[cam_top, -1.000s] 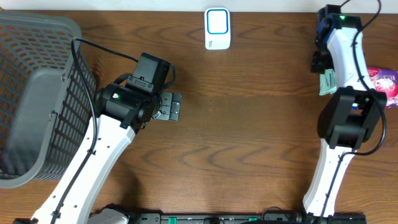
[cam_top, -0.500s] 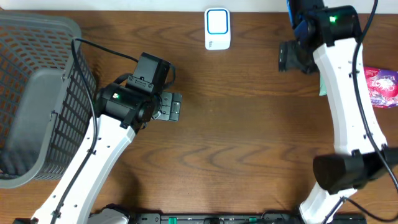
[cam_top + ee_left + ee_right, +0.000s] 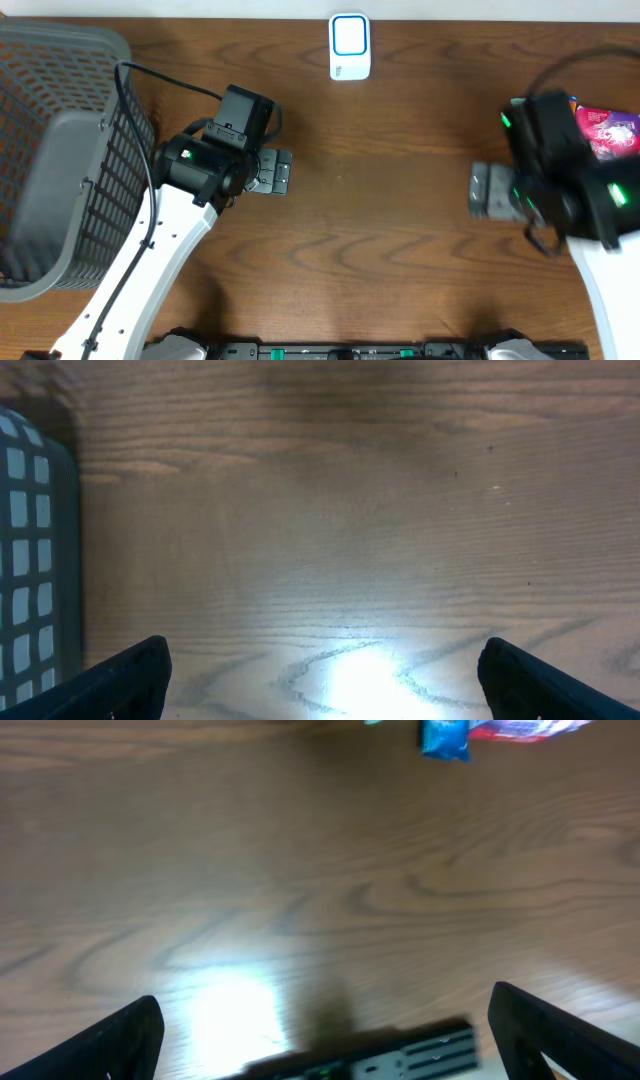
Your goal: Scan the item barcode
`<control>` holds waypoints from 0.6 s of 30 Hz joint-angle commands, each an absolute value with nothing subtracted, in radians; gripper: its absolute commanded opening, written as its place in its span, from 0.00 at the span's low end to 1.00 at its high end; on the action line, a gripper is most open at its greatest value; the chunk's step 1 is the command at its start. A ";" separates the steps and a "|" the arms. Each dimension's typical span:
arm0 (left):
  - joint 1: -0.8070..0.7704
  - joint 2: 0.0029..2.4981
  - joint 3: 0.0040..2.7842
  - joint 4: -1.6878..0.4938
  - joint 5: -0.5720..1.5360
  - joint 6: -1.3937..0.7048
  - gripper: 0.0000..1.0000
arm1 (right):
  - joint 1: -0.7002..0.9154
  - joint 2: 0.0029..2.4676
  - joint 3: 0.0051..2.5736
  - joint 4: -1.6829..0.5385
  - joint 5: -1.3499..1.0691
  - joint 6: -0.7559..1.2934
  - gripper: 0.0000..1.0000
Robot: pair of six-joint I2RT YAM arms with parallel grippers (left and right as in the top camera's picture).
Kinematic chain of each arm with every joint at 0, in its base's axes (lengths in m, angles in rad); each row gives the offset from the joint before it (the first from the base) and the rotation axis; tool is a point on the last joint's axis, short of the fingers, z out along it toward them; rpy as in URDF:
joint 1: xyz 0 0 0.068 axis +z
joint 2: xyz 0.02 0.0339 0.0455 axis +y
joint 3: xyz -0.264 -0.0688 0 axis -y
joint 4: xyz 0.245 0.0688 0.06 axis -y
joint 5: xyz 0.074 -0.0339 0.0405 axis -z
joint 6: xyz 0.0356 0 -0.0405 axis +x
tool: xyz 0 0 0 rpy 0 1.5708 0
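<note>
Left end effector (image 3: 276, 172) and right end effector (image 3: 487, 192) both gaping wide over the surface (image 3: 390, 250) (pink bag (image 3: 612, 131) beside my right arm).

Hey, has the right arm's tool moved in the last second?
Yes. In the overhead view the right tool has moved down the frame, ending farther from the white scanner, which has stayed put at the top.
</note>
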State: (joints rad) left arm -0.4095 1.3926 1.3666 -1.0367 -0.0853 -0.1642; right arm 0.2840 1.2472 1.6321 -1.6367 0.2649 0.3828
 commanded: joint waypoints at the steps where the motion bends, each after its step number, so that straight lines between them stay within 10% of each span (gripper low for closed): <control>1: -0.409 1.395 1.365 -1.039 -0.094 -0.178 0.98 | 0.290 1.131 1.552 -1.636 0.162 0.396 0.99; 18: -0.409 1.395 1.365 -1.039 -0.094 -0.178 0.98 | 0.290 0.968 1.521 -1.639 0.069 0.396 0.99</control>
State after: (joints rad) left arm -0.4095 1.3926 1.3666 -1.0367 -0.0853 -0.1642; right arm 0.2840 0.9684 1.5284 -1.6386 0.0757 0.3832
